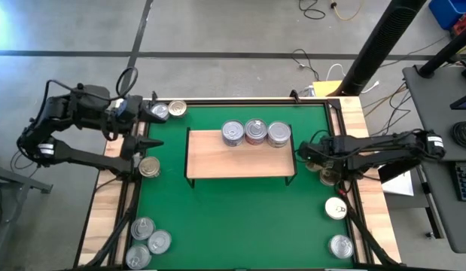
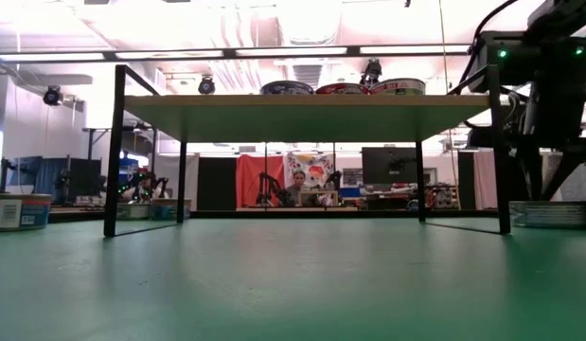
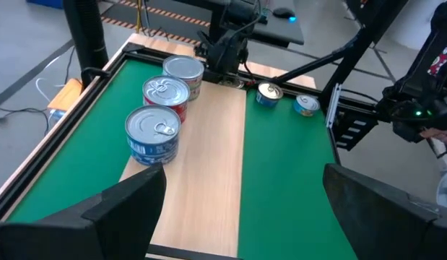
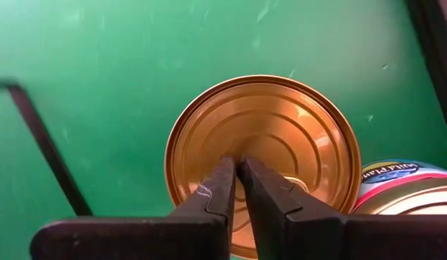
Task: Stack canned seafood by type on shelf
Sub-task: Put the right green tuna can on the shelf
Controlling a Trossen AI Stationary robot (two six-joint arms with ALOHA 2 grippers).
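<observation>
The light-wood shelf (image 1: 240, 158) stands mid-mat on thin black legs. Three tins (image 1: 256, 132) sit in a row along its far edge, the same three tins (image 3: 165, 97) showing in the left wrist view. My left gripper (image 1: 148, 126) hovers open off the shelf's left end, nothing between its fingers. My right gripper (image 1: 323, 162) points down just right of the shelf, shut, its tips (image 4: 237, 165) over the middle of a gold tin's lid (image 4: 281, 130). A blue-labelled tin (image 4: 404, 189) stands beside the gold one. My right gripper's shut fingers come from above onto the centre of the gold tin's lid (image 4: 241, 148), and the tin stands upright on the mat. Whether the tips touch the lid I cannot tell.
Loose tins stand on the green mat (image 1: 240, 218): two at the far left (image 1: 167, 110), one by the left edge (image 1: 149, 166), three at the near left (image 1: 146, 242), two at the near right (image 1: 338, 226). A black frame rims the mat.
</observation>
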